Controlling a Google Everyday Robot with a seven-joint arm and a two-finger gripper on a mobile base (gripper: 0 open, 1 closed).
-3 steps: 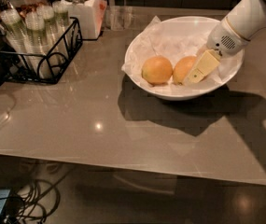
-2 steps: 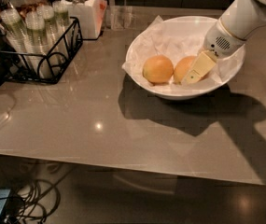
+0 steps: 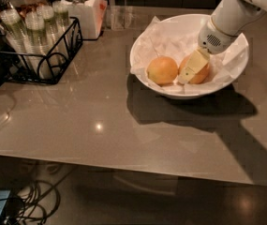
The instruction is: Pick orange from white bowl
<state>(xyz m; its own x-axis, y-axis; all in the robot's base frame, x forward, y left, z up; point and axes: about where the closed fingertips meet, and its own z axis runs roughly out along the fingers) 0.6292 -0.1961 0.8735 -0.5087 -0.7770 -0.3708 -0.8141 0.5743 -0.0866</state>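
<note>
Glossy table (image 3: pixel 100 139): claw (image 3: pixel 189 74) at smooth orange (image 3: pixel 203 73) in white bowl (image 3: pixel 189 94).

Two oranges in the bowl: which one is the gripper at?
The right orange. The gripper is down inside the bowl against that orange's front, partly covering it; the left orange sits apart, fully uncovered.
</note>
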